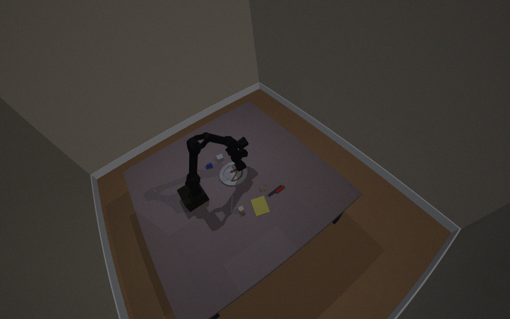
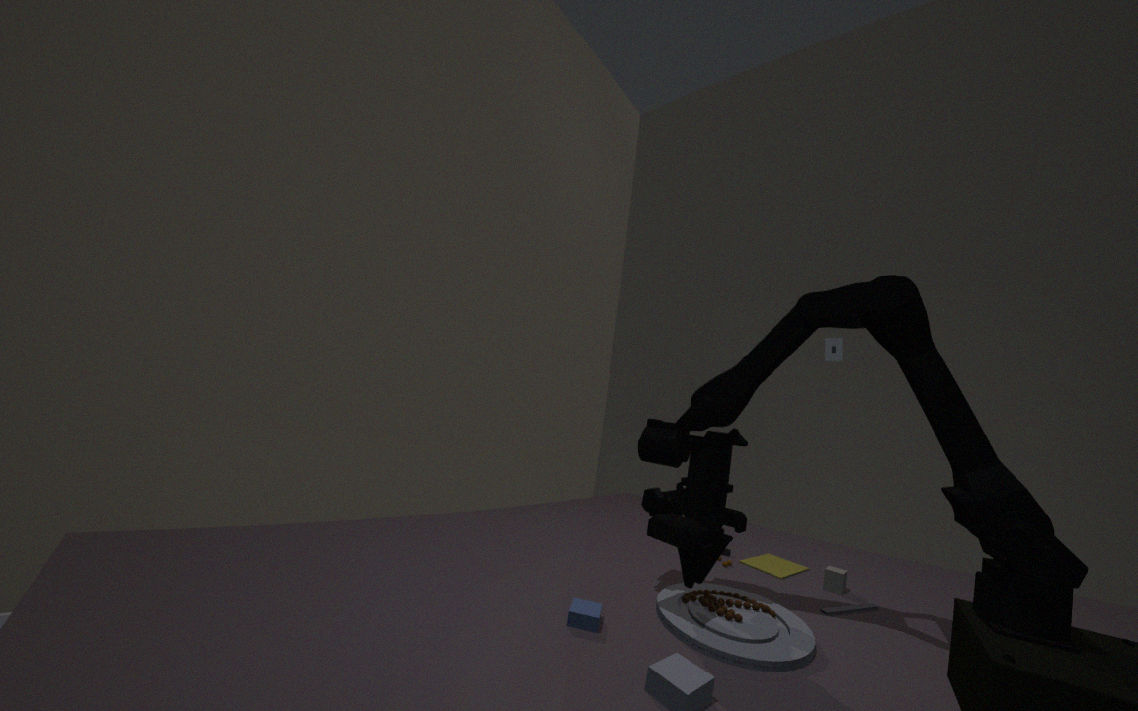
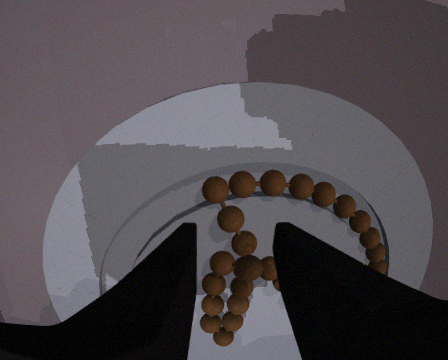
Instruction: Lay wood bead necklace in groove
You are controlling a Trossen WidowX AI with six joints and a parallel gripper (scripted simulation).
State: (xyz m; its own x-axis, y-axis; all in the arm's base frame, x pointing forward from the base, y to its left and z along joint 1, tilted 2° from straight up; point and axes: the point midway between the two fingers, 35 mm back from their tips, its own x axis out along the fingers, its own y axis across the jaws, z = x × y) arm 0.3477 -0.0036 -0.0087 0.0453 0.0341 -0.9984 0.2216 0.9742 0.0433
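Observation:
The round white bead board (image 1: 222, 177) (image 2: 732, 652) (image 3: 184, 122) lies on the table. The brown wood bead necklace (image 1: 233, 170) (image 2: 712, 602) (image 3: 273, 183) lies on it. In the wrist view one arc of beads follows the ring groove along the far and right side. Other beads turn in over the centre disc, cross and form a narrow double strand. My gripper (image 1: 240, 168) (image 2: 690, 584) (image 3: 235, 236) is partly open above the board, with a gap between the fingertips. Beads show in that gap, but neither finger visibly grips one. The right finger hides some beads.
A white block (image 1: 219, 157) (image 2: 680, 679) and a blue block (image 2: 585, 615) stand near the board. A blue cluster (image 1: 209, 165), a cream block (image 1: 241, 208) (image 2: 835, 579), a yellow square (image 1: 260, 205) (image 2: 773, 565), a grey stick (image 2: 849, 609), orange bits (image 1: 265, 185) and a red-handled tool (image 1: 280, 189) lie around.

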